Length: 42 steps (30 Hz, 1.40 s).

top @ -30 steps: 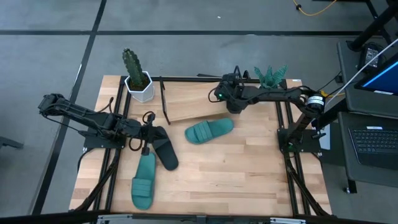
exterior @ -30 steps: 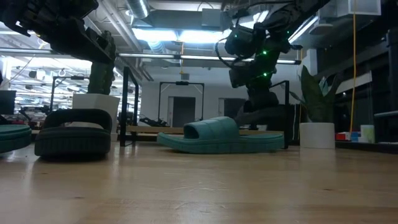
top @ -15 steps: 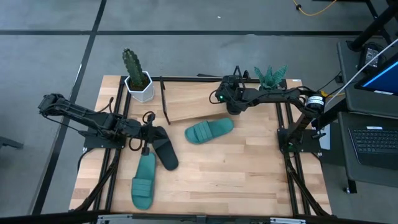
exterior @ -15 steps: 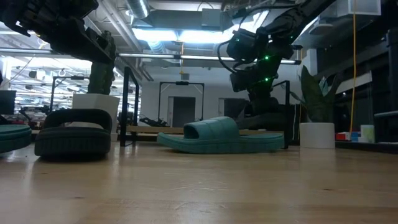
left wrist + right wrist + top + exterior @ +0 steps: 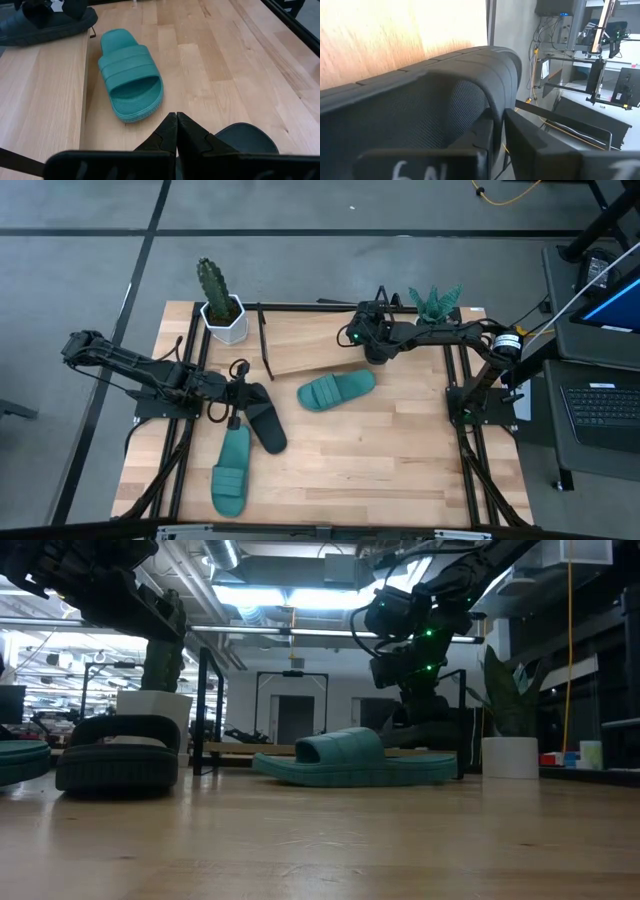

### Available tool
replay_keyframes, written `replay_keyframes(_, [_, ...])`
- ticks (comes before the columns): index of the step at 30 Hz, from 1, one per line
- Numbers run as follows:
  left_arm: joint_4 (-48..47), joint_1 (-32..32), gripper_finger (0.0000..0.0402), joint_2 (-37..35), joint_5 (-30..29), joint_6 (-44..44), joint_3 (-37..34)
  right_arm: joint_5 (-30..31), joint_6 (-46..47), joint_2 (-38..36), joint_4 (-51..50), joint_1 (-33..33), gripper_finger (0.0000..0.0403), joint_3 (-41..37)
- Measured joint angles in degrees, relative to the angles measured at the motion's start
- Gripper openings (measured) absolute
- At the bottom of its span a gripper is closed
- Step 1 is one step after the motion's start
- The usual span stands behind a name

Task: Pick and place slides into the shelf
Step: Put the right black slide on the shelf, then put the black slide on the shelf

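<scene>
My right gripper [image 5: 368, 340] is shut on a black slide [image 5: 45, 24] at the right end of the shelf [image 5: 300, 345]. The slide's strap fills the right wrist view [image 5: 445, 75]. My left gripper [image 5: 176, 116] is shut and empty. It hovers over the strap end of the second black slide [image 5: 266, 420], which lies sole down on the table. One teal slide [image 5: 337, 390] lies just in front of the shelf. The other teal slide [image 5: 231, 470] lies near the table's near left corner. My right gripper pinches the edge of the black slide's strap [image 5: 492, 80]. One finger [image 5: 482, 135] is under the strap against its mesh lining and the other finger [image 5: 530, 137] is outside. In the left wrist view the slide appears to lie on the shelf's board; I cannot tell whether it rests there.
A cactus in a white pot [image 5: 222, 315] stands at the shelf's left end. A green plant [image 5: 435, 302] stands at the table's far right corner. Black frame rails run along both table sides [image 5: 465, 440]. Bare tabletop shows in the near middle and right [image 5: 380, 460].
My right gripper has stayed nearly in place with the black slide.
</scene>
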Motion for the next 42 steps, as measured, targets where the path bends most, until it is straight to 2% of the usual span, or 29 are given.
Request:
replay_keyframes(5, [0.00, 0.00, 0.0000, 0.00, 0.00, 0.00, 0.00, -0.05, -0.01, 0.00, -0.07, 0.02, 0.0065, 0.00])
replay_keyframes(15, [0.00, 0.00, 0.0000, 0.00, 0.00, -0.02, 0.00, -0.03, 0.01, 0.00, -0.06, 0.52, 0.0140, 0.04])
replay_keyframes(22, [-0.02, 0.00, 0.0000, 0.00, 0.00, -0.07, 0.00, 0.40, -0.76, 0.00, -0.02, 0.55, 0.0174, 0.07])
replay_keyframes(34, [0.00, 0.00, 0.0000, 0.01, 0.02, -0.07, 0.00, 2.11, -1.42, -0.20, -0.32, 4.01, 0.0187, 0.48])
replay_keyframes(38, [-0.01, -0.01, 0.0000, 0.00, 0.18, -0.07, 0.00, 2.11, -0.67, -0.20, -4.55, 5.57, 0.0187, 3.44])
replay_keyframes(42, [-0.02, -0.02, 0.0000, 0.00, 0.44, -0.09, 0.00, 2.07, 3.85, -0.20, -10.77, 7.46, 0.0187, 7.94])
